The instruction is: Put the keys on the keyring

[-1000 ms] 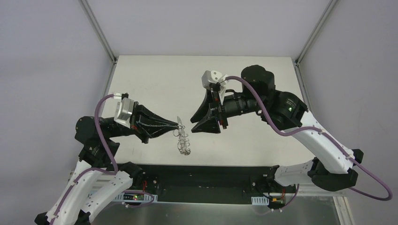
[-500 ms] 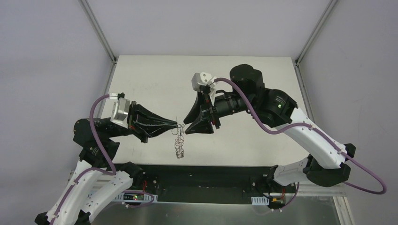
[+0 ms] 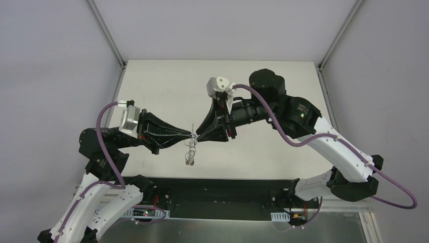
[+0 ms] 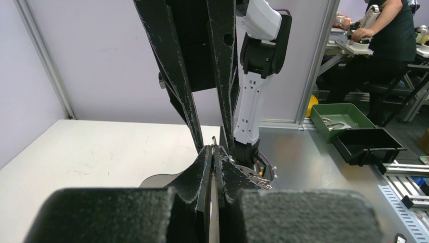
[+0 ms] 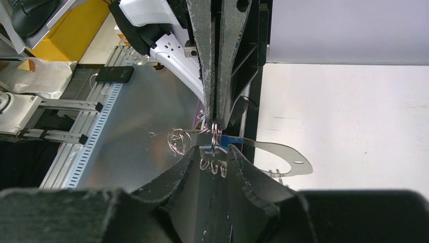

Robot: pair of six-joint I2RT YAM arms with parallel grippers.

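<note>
Now the keyring is hanging in mid-air, long axis downward, a blue key just beside its top. Our left gripper is clamping that top. Our right gripper is facing it tip to tip, jaws narrow around the keyring; whether they are gripping it, we cannot tell.

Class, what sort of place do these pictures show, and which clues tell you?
Probably a robotics lab: robot arms bolted at a white table, a person working in the background, parts bins nearby.

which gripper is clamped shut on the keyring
The left gripper: its jaws are pressed together on the keyring. The right gripper shows a gap between its fingers, around the ring's small loops.
</note>
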